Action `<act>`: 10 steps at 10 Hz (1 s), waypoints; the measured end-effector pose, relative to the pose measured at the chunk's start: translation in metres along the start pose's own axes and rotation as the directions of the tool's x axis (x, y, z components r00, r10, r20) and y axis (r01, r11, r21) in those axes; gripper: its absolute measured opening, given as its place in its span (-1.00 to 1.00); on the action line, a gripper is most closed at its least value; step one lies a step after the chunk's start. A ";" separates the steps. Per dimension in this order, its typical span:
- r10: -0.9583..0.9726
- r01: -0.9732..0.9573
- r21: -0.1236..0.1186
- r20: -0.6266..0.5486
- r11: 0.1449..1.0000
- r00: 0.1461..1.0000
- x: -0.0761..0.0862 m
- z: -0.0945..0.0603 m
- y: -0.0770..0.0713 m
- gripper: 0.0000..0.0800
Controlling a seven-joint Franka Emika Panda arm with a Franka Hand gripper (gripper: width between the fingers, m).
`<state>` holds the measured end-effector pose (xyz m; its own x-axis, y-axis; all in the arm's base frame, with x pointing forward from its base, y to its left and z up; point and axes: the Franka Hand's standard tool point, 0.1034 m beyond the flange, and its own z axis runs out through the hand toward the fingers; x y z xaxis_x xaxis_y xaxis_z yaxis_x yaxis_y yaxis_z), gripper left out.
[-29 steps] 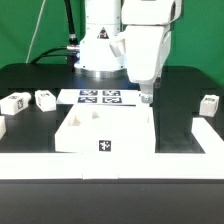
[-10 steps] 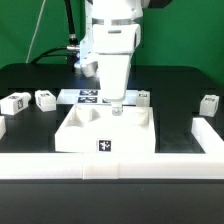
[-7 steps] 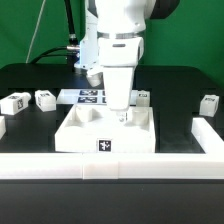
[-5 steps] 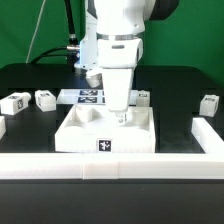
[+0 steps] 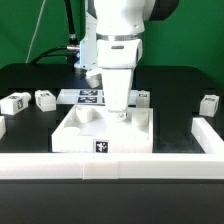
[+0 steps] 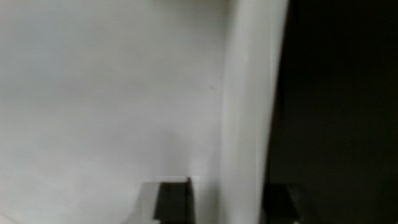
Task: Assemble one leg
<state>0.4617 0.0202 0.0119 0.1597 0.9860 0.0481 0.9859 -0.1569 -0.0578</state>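
The large white panel (image 5: 88, 133) lies in the middle of the table, with a tag on its front face. My gripper (image 5: 120, 112) is down on its far rim. In the wrist view the two dark fingers (image 6: 173, 202) straddle the panel's raised rim (image 6: 249, 110), one over the white inside and one on the black table side, closed in on it. Small white tagged legs lie on the table: two at the exterior view's left (image 5: 17, 101) (image 5: 44, 99), one at the right (image 5: 209, 104), and one just behind the arm (image 5: 143, 97). None is held.
The marker board (image 5: 88, 97) lies behind the panel, partly hidden by the arm. A low white wall (image 5: 150, 166) runs along the front and up the exterior view's right (image 5: 207, 135). Another white part (image 5: 2, 127) sits at the left edge.
The arm came from the exterior view's right to the panel's far rim and lowered onto it. In the last half second it stays put; the panel shifts very slightly left.
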 end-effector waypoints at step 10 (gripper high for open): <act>-0.132 0.132 -0.008 0.000 0.991 0.991 0.023 0.000 0.021 -0.85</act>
<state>0.4866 0.0397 0.0122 0.0282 0.9980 0.0557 0.9987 -0.0258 -0.0430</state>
